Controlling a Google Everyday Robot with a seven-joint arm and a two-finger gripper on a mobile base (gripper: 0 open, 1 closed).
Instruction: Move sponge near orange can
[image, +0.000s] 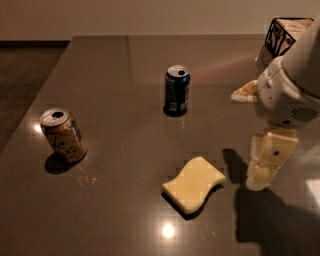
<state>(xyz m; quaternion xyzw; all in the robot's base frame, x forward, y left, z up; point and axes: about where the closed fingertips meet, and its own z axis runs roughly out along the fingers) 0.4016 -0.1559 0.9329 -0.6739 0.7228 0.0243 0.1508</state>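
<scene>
The pale yellow sponge (194, 183) lies flat on the dark table (115, 200), near the front centre. The orange can (62, 135) stands at the left, tilted slightly, well apart from the sponge. My gripper (261, 172) hangs at the right, well above the table and a short way right of the sponge, not touching it. Its white arm housing (292, 85) fills the upper right.
A dark blue can (176, 90) stands upright in the middle, behind the sponge. A black wire basket (285, 31) sits at the far right corner, with my gripper in front of it. The table's left edge runs diagonally past the orange can.
</scene>
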